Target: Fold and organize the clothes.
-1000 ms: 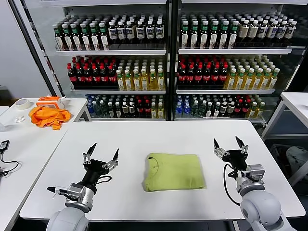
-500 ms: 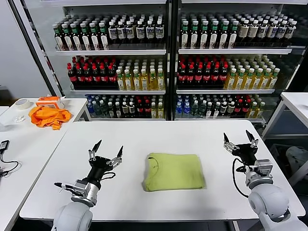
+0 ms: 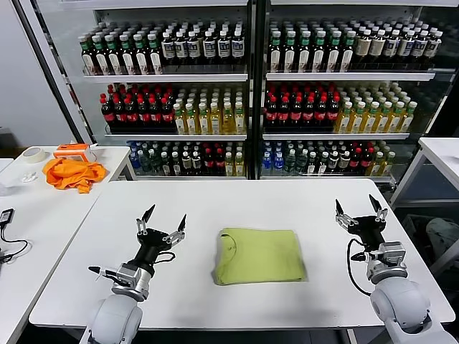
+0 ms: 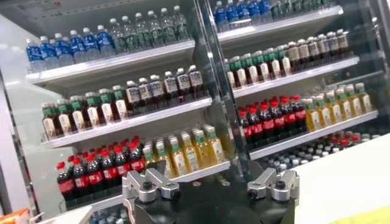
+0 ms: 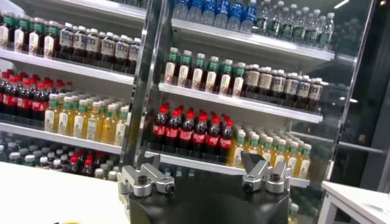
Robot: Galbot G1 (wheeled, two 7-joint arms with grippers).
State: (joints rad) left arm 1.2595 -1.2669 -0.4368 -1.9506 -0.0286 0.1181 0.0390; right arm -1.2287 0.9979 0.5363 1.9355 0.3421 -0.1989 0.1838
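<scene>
The lime yellow-green T-shirt [image 3: 259, 255] lies folded into a flat rectangle in the middle of the white table [image 3: 237, 204]; a corner of it shows in the left wrist view [image 4: 372, 215]. No white graphic shows. My left gripper [image 3: 163, 222] is open and empty, fingers pointing level toward the shelves, raised above the table left of the shirt. My right gripper [image 3: 360, 210] is open and empty, fingers level toward the shelves, raised right of the shirt near the table's right side. Both wrist views look at the drinks shelves past the open fingers [image 4: 148, 185] [image 5: 141, 179].
A glass-fronted cooler full of bottles [image 3: 247, 86] stands behind the table. A side table [image 3: 43, 208] at the left holds a bright orange cloth [image 3: 72, 173], a tape roll [image 3: 33, 154] and a cable. Another white table [image 3: 443, 154] is at the far right.
Both arms have moved at about the same height, the left gripper slightly right, toward the shirt, the right gripper to the right, away from it. The folded shirt has not moved.
</scene>
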